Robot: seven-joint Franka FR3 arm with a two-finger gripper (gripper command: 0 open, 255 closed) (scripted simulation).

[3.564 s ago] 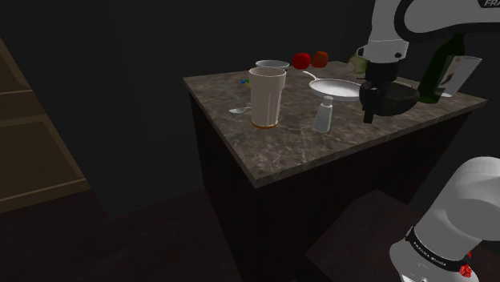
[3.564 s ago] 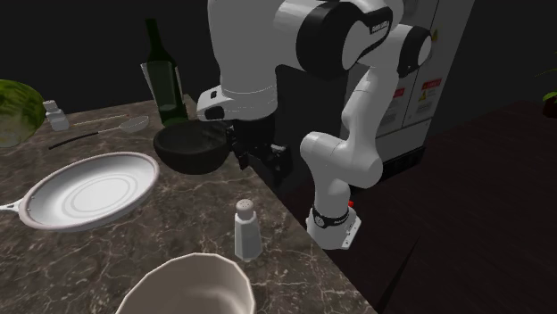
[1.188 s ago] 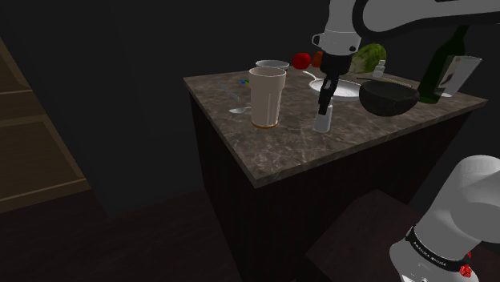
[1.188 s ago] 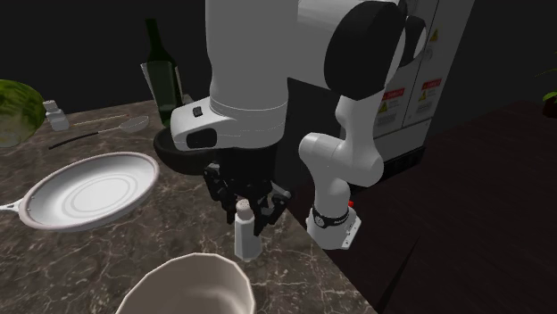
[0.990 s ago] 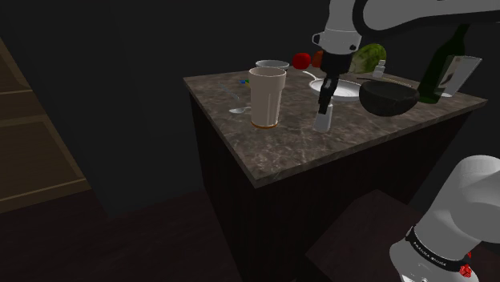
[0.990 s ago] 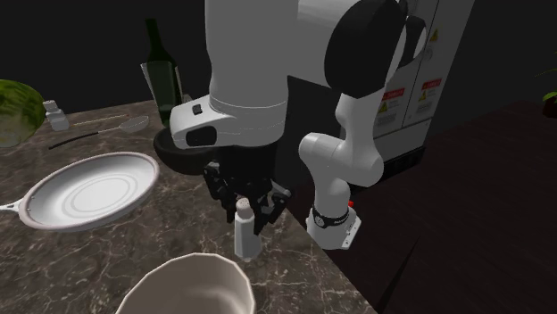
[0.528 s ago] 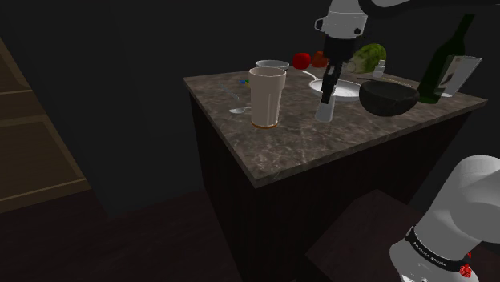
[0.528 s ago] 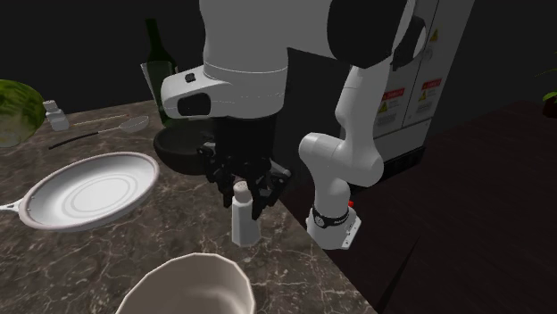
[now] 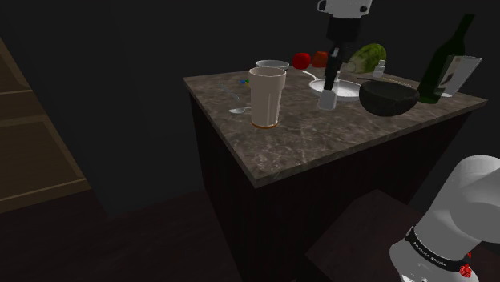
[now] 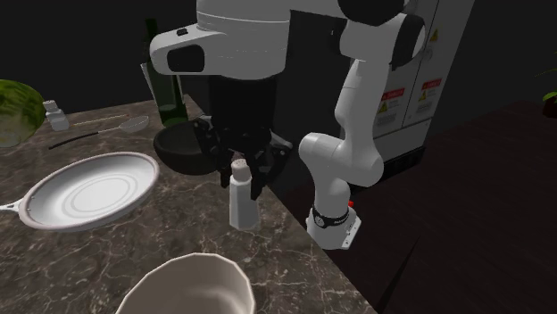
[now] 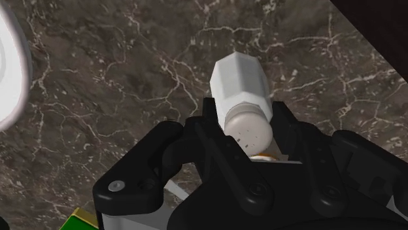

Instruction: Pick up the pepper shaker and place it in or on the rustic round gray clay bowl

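The white faceted pepper shaker (image 11: pixel 238 85), clamped at its neck in the black pincer (image 11: pixel 248 129) clear of the dark marbled bench (image 11: pixel 98 98), was best kept upright while carried over the dark round bowl (image 9: pixel 389 96) near the pincer.

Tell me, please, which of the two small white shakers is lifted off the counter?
The pepper shaker clasped in the gripper, hanging above the dark stone counter; the other shaker stands on it beside the green lettuce.
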